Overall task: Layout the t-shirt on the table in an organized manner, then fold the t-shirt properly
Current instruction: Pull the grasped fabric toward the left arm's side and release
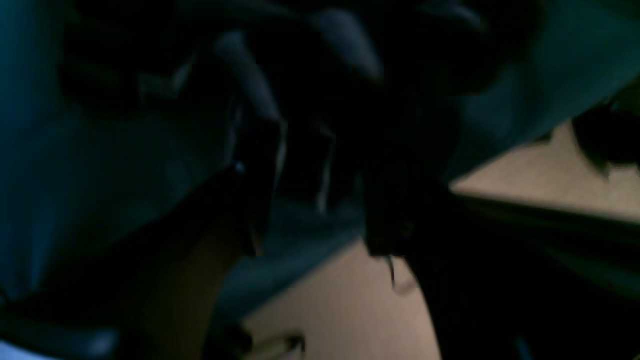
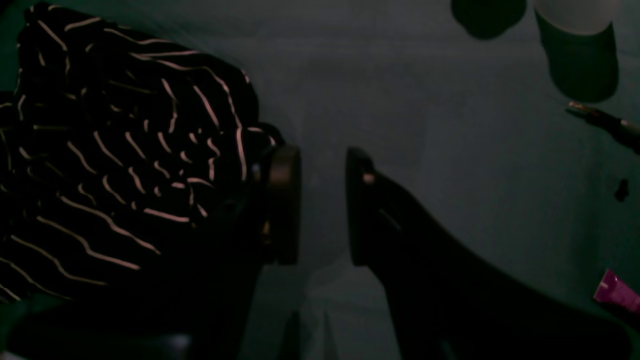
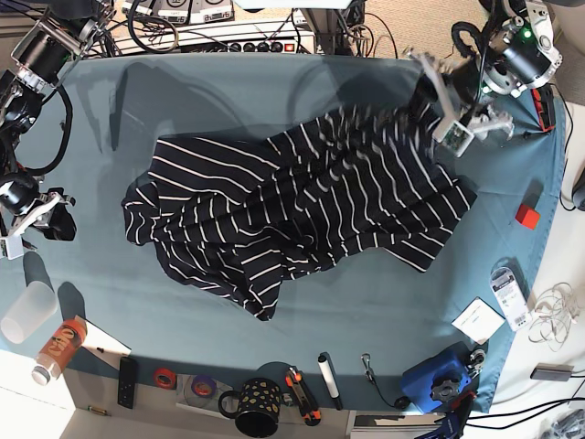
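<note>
The dark t-shirt point(image 3: 292, 210) with thin white stripes lies crumpled and twisted across the middle of the teal table point(image 3: 366, 302). My left gripper point(image 3: 457, 119) hovers, motion-blurred, over the shirt's far right corner. In the dim left wrist view its jaws point(image 1: 315, 200) stand apart with striped fabric point(image 1: 300, 165) showing beyond the gap. My right gripper point(image 3: 55, 219) sits over bare cloth left of the shirt, apart from it. In the right wrist view it point(image 2: 322, 165) is open and empty, with the t-shirt point(image 2: 125, 150) bunched beside its left finger point(image 2: 285, 200).
Along the near edge stand a clear cup point(image 3: 23, 315), an orange can point(image 3: 57, 347), a dotted mug point(image 3: 251, 407), a marker point(image 3: 326, 377) and a blue object point(image 3: 439, 380). A red block point(image 3: 527, 216) and white cards point(image 3: 480, 320) lie at the right. Cables crowd the back.
</note>
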{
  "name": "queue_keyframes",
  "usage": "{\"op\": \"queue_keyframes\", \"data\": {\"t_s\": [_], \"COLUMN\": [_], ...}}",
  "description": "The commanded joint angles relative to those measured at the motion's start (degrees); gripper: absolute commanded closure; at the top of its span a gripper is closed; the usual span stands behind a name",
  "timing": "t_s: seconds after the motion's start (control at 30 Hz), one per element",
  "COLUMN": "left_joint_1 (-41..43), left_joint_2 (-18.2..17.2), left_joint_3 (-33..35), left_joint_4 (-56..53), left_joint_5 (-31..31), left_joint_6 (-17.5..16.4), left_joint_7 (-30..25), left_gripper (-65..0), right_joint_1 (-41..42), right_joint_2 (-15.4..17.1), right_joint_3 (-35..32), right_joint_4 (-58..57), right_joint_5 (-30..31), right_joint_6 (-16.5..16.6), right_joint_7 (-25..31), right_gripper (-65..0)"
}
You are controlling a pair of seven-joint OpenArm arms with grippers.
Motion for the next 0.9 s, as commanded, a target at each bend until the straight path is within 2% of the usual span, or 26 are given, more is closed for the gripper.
{"op": "queue_keyframes", "data": {"t_s": [0.0,0.17,0.23,0.3,0.33,0.43,0.6,0.73,0.87], "left_joint_1": [0.68,1.55,1.55,1.25,0.09,-5.18,-12.39,-18.47,-23.47], "left_joint_2": [-0.31,-0.33,-0.33,-0.35,-0.35,-0.66,-4.46,-7.56,-12.55], "left_joint_3": [-0.57,-4.66,-6.36,-6.95,-6.95,-6.91,-6.91,-6.32,-2.08], "left_joint_4": [1.01,1.01,1.01,1.01,1.01,1.01,-9.42,-19.87,-29.79], "left_joint_5": [-0.96,-1.4,0.28,4.87,7.23,9.2,5.51,2.27,2.1], "left_joint_6": [0.0,-0.02,-0.26,-0.2,-0.2,-0.15,0.11,-3.61,-7.52], "left_joint_7": [-1.18,-4.68,-12.85,-23.87,-26.93,-25.55,-23.37,-23.34,-23.28], "left_gripper": [-29.9,-29.9,-29.9,-29.8,-29.3,-29.2,-29.2,-29.2,-29.2], "right_joint_1": [0.94,0.94,0.94,0.96,0.96,0.94,0.94,0.94,0.96], "right_joint_2": [1.42,1.42,1.42,1.42,1.42,1.42,1.44,1.44,1.42], "right_joint_3": [0.28,0.28,0.28,0.28,0.28,0.28,0.28,0.28,0.28], "right_joint_4": [0.96,0.96,0.96,0.96,0.96,0.96,0.96,0.96,0.96], "right_joint_5": [1.18,0.28,0.24,0.31,0.31,0.24,0.09,0.13,0.13], "right_joint_6": [0.17,0.15,0.17,0.15,0.15,0.15,0.15,0.15,0.15], "right_joint_7": [1.68,1.97,2.1,2.8,2.99,2.93,2.93,2.99,2.99], "right_gripper": [-16.0,-16.0,-16.0,-16.0,-16.0,-16.0,-16.0,-16.0,-16.0]}}
